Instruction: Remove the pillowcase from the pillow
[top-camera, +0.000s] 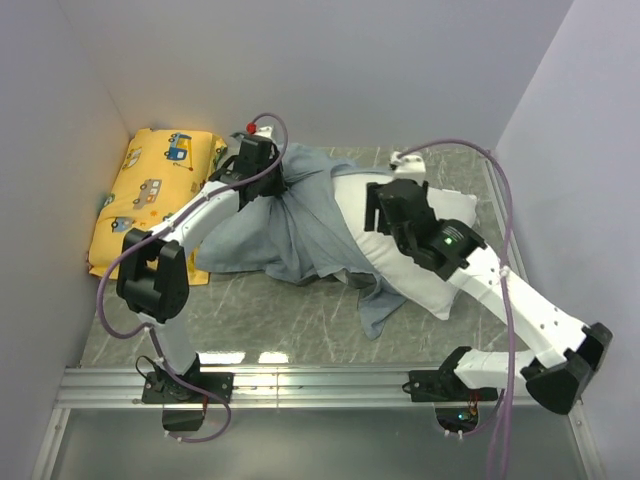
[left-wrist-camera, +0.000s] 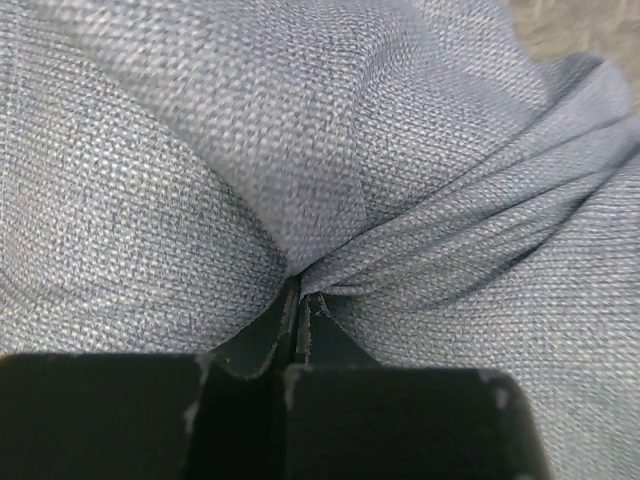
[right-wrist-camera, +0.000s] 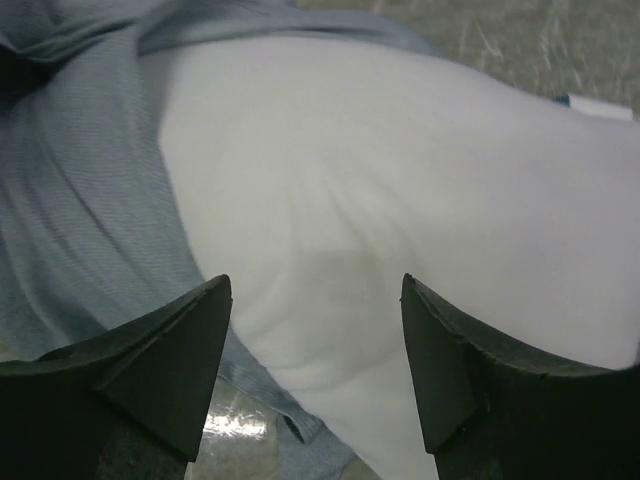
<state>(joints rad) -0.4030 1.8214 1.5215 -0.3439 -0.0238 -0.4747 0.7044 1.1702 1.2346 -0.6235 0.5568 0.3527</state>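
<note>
On marbled tabletop (top-camera: 300, 320), pale walls (top-camera: 350, 70), left jaws clamp pillowcase (left-wrist-camera: 300, 130), right jaws apart above pillow (right-wrist-camera: 400, 180).

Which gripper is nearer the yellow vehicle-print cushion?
Left. Left gripper pinches the grey-blue fabric pillowcase beside that cushion; right gripper, open, sits over the plump white pillow beyond.

Softly and evenly lit from overhead, with only faint shadows. Glaring in two white patches on the bench (top-camera: 290, 320) near the front rail (top-camera: 300, 385). Sharp on the pillowcase (left-wrist-camera: 300, 150) weave from the left wrist, black at the left tool (left-wrist-camera: 298, 300). Washed out and soft on the pillow (right-wrist-camera: 400, 180) from the right wrist.
</note>
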